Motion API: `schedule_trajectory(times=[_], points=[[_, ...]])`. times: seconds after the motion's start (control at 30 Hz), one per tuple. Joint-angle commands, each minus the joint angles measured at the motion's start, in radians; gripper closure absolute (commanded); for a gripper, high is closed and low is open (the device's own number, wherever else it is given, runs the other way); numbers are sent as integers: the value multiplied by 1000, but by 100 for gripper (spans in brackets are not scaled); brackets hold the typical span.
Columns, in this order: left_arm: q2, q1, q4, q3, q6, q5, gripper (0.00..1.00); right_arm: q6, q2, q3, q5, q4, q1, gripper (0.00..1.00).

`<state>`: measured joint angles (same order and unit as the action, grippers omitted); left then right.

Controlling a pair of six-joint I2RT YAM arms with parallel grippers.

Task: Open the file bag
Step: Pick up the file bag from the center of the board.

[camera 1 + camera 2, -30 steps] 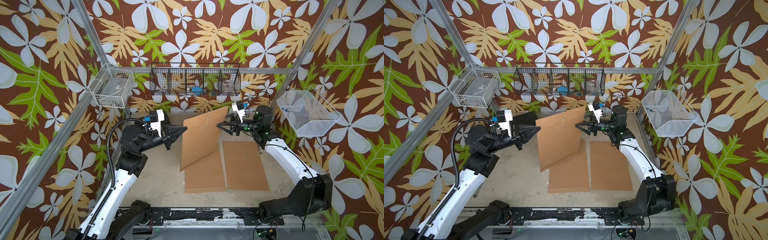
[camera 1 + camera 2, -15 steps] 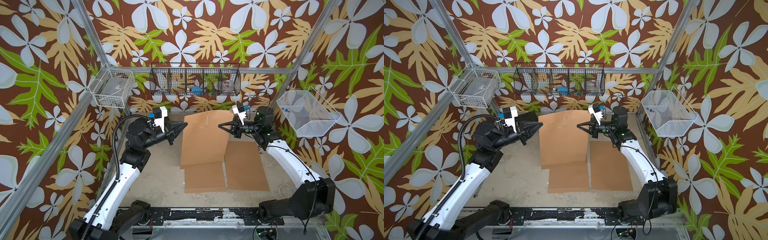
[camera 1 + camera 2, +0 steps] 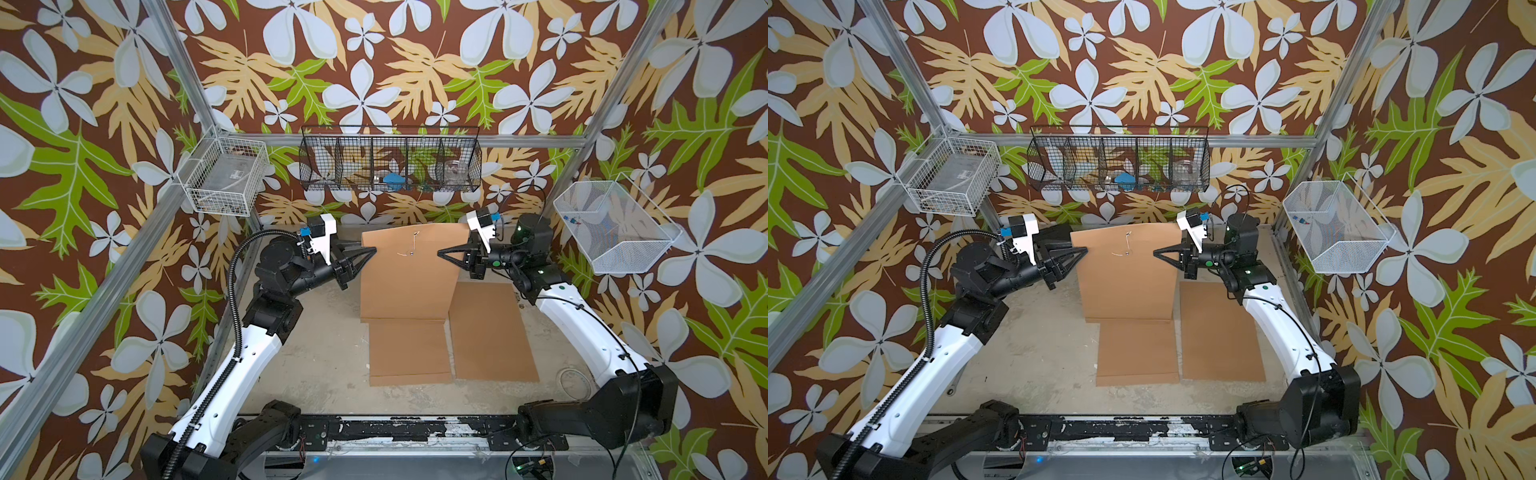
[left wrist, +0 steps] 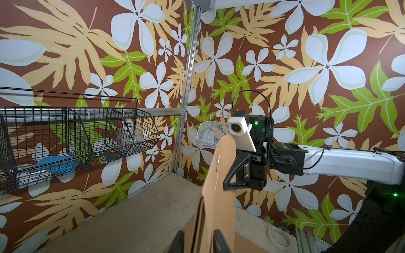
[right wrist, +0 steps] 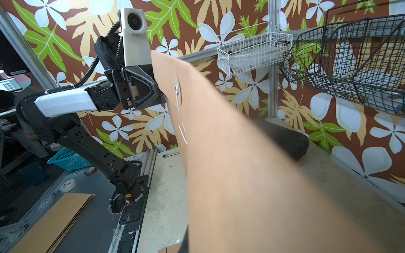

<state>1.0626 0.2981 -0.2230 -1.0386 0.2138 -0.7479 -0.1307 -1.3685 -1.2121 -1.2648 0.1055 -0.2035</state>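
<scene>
The bag (image 3: 405, 282) stands upright near the back edge of the surface (image 3: 324, 353), about midway between its left and right edges, with its broad brown face turned to the front in both top views. A thin string (image 3: 409, 245) hangs loose on the upper part of that face. The left claw (image 3: 372, 250) meets the bag's upper left edge and the right claw (image 3: 441, 252) reaches in over its upper right edge, so the bag sits between the two, tips pointing at each other across it. In the left wrist view the left claw's fingers (image 4: 178, 242) straddle the bag's edge, one on each side; whether they pinch it or stand slightly off it I cannot tell. The right claw is clenched on the bag, which fills the right wrist view and runs away from the camera toward the left claw (image 5: 161, 89). Two flat sheets (image 3: 409, 353) (image 3: 492, 332) of the same brown lie side by side on the surface in front of the bag. Its lower edge overlaps the left one in a top view, touching or not I cannot tell.
</scene>
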Motion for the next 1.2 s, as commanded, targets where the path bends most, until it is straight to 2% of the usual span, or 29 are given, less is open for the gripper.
schedule_trajectory(times=[0.0, 0.47, 0.6, 0.77, 0.83, 0.9, 1.03, 1.17], points=[[12, -1, -40, 1, 19, -32, 73, -1, 6, -6, -15, 25, -8, 100], [40, 0, -89, 18, 54, -75, 74, -40, -1, -9, -7, 64, -26, 100], [45, 0, -110, 24, 68, -85, 83, -53, -3, -7, -5, 81, -25, 100], [51, 0, -144, 28, 91, -96, 100, -63, -6, -7, 3, 84, -26, 100], [50, 0, -153, 31, 95, -87, 100, -61, -5, -6, 18, 76, -25, 100], [44, 0, -146, 29, 91, -55, 100, -60, -4, -5, 43, 60, -24, 92], [30, 0, -100, 13, 67, 44, 100, -65, 10, 13, 158, 12, -24, 69], [15, -1, -78, 19, 51, 134, 100, -133, 60, 75, 302, -8, 10, 62]])
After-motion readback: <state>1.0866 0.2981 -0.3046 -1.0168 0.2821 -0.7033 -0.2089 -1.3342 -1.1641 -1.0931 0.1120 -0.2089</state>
